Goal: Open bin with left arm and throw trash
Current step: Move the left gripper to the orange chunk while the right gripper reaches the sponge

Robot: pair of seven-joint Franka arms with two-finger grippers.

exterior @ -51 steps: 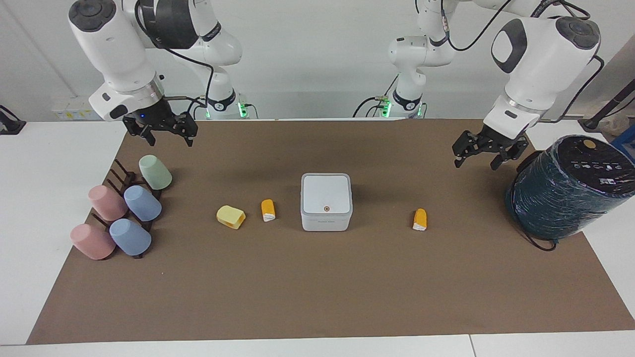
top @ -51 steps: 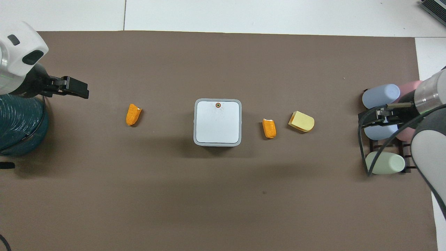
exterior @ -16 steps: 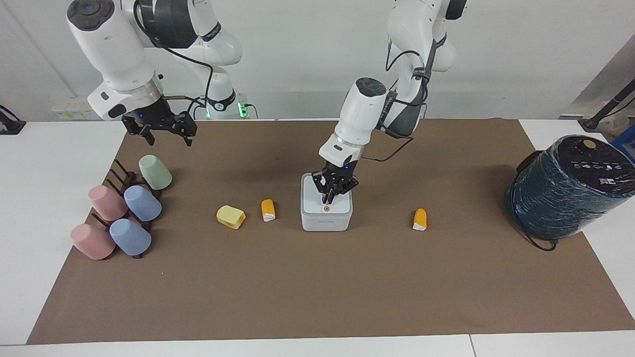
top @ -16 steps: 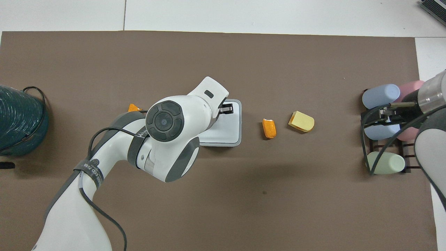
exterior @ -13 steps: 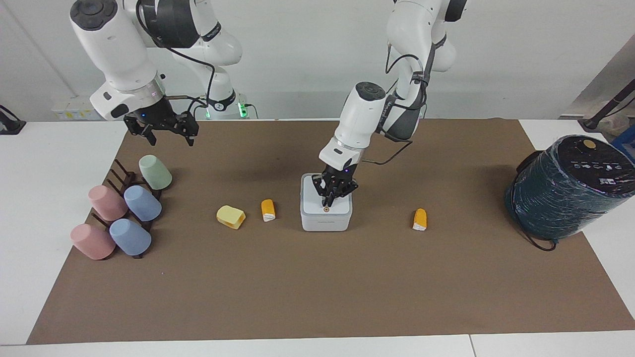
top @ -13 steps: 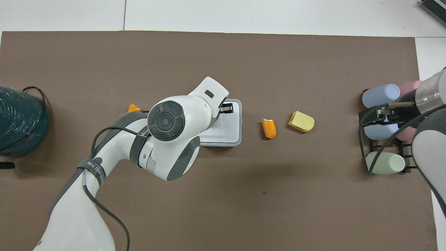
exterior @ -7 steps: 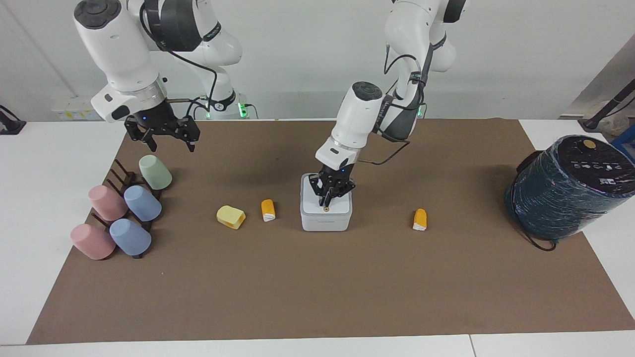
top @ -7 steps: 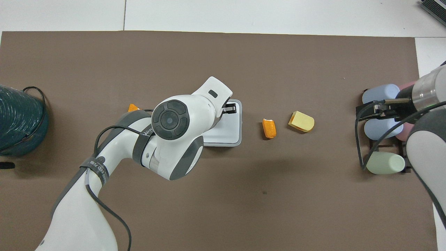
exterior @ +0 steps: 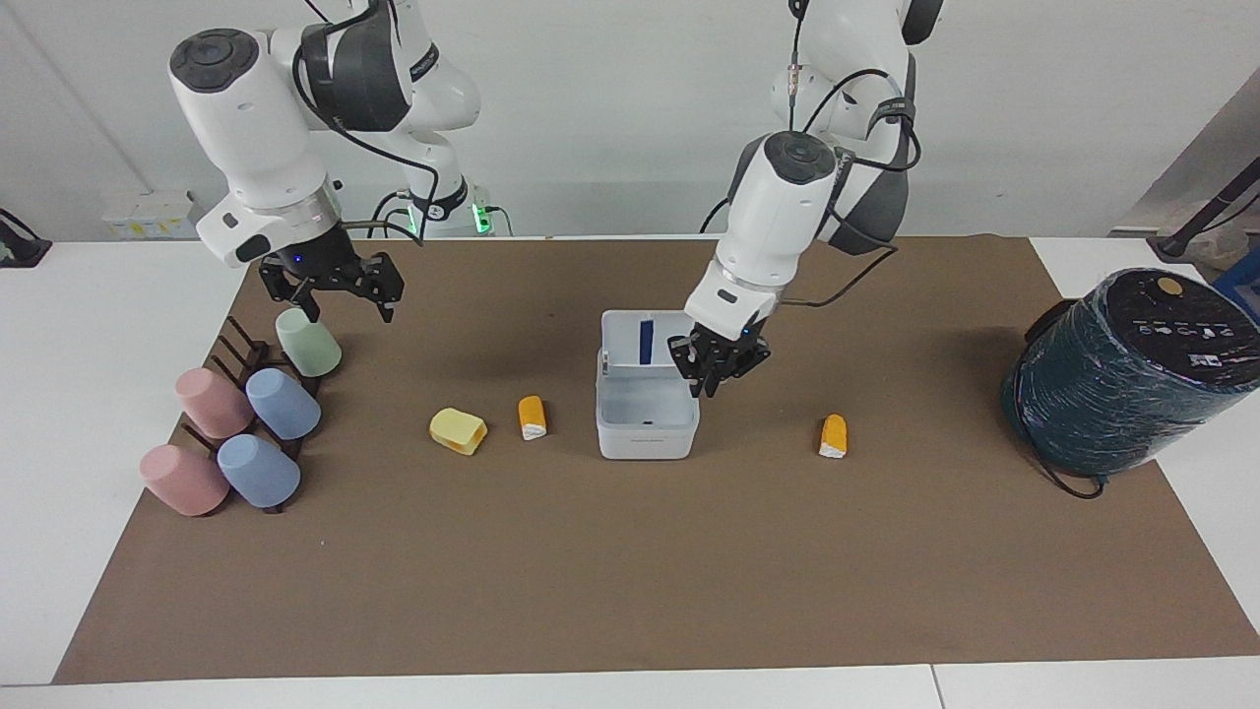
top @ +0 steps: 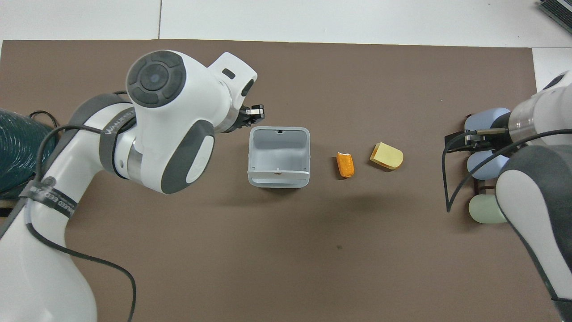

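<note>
Brown tabletop: bin stands open mid-mat; left end effector, apparently closed and empty, hovers beside it, one orange wedge lying nearest, upright lengthwise.

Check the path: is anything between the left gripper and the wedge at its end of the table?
Nothing visible. The left gripper hangs beside the open bin, and only bare mat lies between it and that orange wedge.
</note>
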